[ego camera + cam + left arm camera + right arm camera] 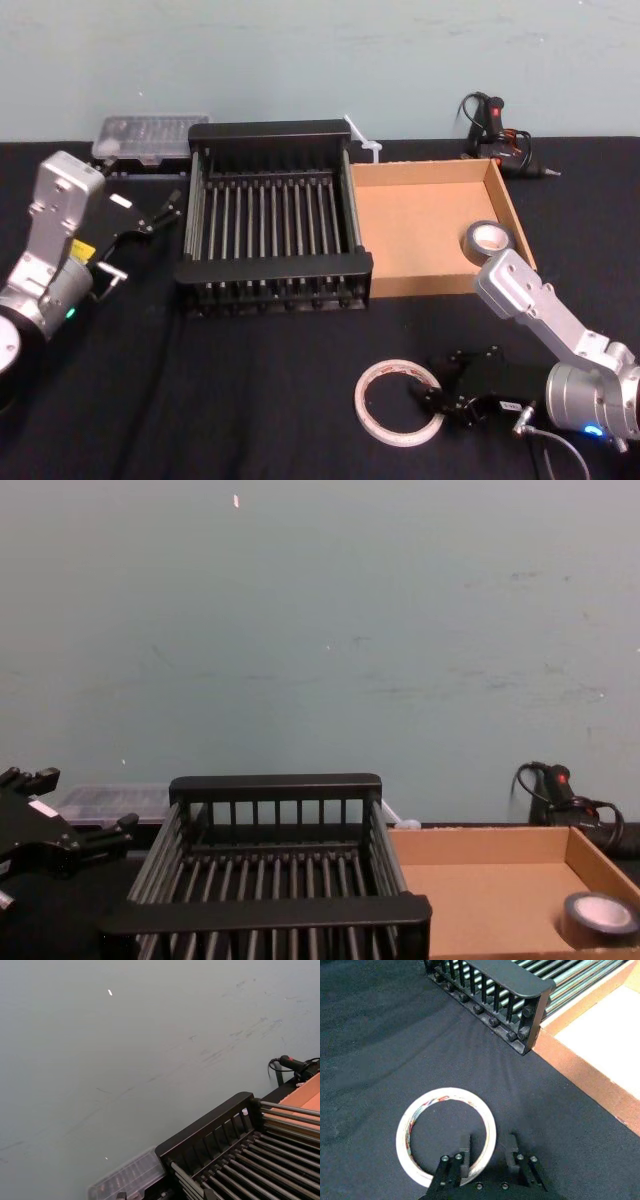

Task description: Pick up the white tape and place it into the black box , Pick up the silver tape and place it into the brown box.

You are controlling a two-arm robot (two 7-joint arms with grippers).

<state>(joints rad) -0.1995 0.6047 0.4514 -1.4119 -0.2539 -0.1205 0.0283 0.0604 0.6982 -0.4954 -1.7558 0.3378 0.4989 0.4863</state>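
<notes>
The white tape (366, 405) lies flat on the black cloth in front of the boxes. My right gripper (425, 392) is down at its right rim. In the right wrist view the gripper (487, 1143) straddles the white tape (445, 1094), one finger inside the ring and one outside, with small gaps to the band on both sides. The silver tape (487, 240) (600, 915) lies in the right front corner of the brown box (420, 230) (480, 880). The black box (275, 270) (520, 980) stands left of it. My left gripper (150, 215) hovers open, left of the black box.
A clear plastic case (150, 140) (127, 1177) sits behind the black box's left corner. A black tool with a red trigger and cable (495, 125) (555, 785) lies behind the brown box. A small white piece (362, 140) stands between the boxes at the back.
</notes>
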